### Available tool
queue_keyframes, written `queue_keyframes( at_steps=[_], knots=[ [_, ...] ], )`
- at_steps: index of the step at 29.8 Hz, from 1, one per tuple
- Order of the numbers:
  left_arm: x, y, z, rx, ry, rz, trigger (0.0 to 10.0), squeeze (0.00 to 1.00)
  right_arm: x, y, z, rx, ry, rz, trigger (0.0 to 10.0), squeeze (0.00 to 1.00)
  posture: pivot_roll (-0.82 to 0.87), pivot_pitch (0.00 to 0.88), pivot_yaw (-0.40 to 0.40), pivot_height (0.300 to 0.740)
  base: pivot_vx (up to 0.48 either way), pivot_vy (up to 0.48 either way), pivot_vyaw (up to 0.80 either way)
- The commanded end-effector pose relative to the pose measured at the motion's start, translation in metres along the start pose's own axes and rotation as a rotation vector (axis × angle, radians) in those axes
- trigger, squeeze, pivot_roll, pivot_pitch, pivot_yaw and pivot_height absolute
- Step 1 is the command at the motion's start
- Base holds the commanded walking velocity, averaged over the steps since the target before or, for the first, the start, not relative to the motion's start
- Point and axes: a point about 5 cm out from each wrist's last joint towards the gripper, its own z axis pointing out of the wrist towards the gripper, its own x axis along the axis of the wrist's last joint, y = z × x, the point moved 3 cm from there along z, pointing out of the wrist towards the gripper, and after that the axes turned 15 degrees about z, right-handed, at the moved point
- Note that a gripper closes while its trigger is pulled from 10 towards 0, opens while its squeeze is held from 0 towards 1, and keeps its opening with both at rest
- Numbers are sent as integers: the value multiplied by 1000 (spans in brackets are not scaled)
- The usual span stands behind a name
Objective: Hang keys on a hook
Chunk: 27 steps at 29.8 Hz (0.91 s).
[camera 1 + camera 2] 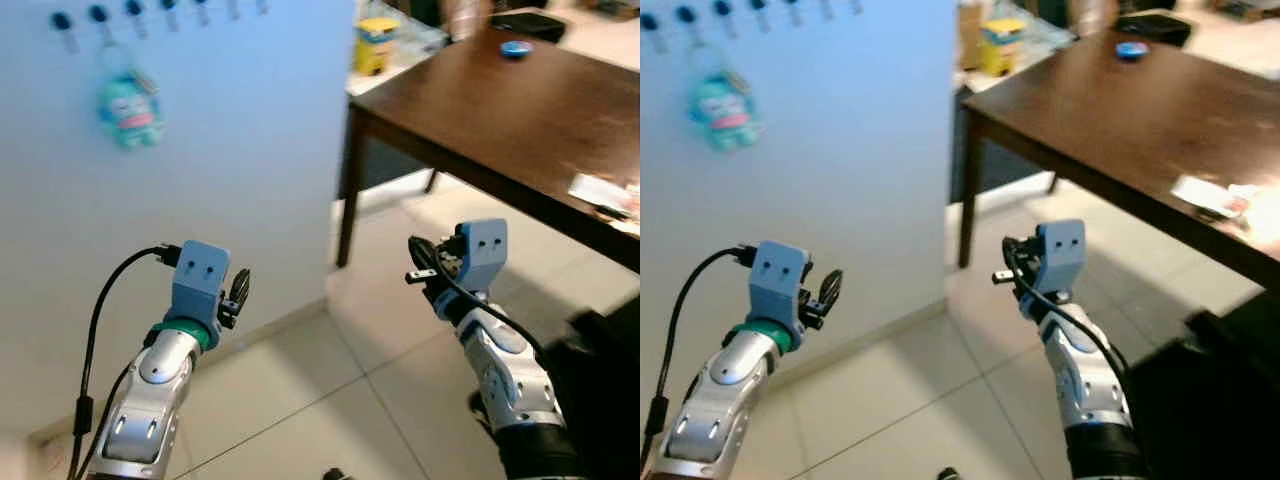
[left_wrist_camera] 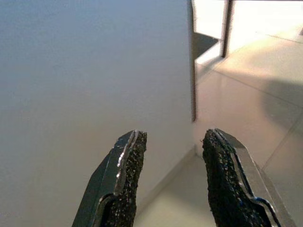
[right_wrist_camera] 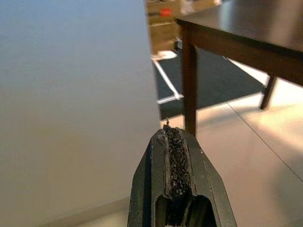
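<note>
The keys (image 1: 128, 108), with their teal charm, hang from a hook (image 1: 100, 18) high on the white wall (image 1: 250, 150). Your left gripper (image 2: 173, 165), fingers apart and empty, and right gripper (image 3: 177, 165), closed on nothing, sit well below the hook; lower both arms clear.

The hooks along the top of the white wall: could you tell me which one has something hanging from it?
The second hook from the left carries the teal plush keychain, which dangles below it. The other hooks in the row look bare.
</note>
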Motion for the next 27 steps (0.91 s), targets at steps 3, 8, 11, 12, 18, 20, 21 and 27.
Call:
queue_keyframes(
  at_steps=[3,8,11,12,18,20,21,27],
  knots=[
    [-7,1,-1,-4,-25,-7,10000,0,-8,0,-2,-2,-26,15,10000,0,-118,94,117,740,0,0,-800],
    [-7,1,-1,-3,-25,-8,10000,0,-8,0,-2,-2,-27,13,10000,0,-116,94,114,740,0,0,-800],
    [-7,1,-1,-1,-25,-10,10000,0,-8,1,-1,0,-29,11,10000,0,-116,95,113,740,0,0,-800],
    [-7,1,-1,0,-26,-11,10000,0,-8,1,-1,0,-30,11,10000,0,-116,95,113,740,0,0,-800],
    [-7,1,0,-1,-26,-10,10000,0,-8,1,-1,-1,-30,10,10000,0,-118,95,114,740,0,0,-800],
    [-7,1,0,-1,-26,-10,10000,0,-8,1,-1,-2,-29,10,10000,0,-118,95,114,740,0,0,-800],
    [-7,1,0,-1,-27,-10,10000,0,-8,1,-1,-2,-29,10,10000,0,-118,95,114,740,0,0,-800],
    [-8,1,1,0,-31,-10,10000,0,-8,1,-1,-3,-30,9,10000,0,-119,96,113,740,0,0,-800]
  ],
)
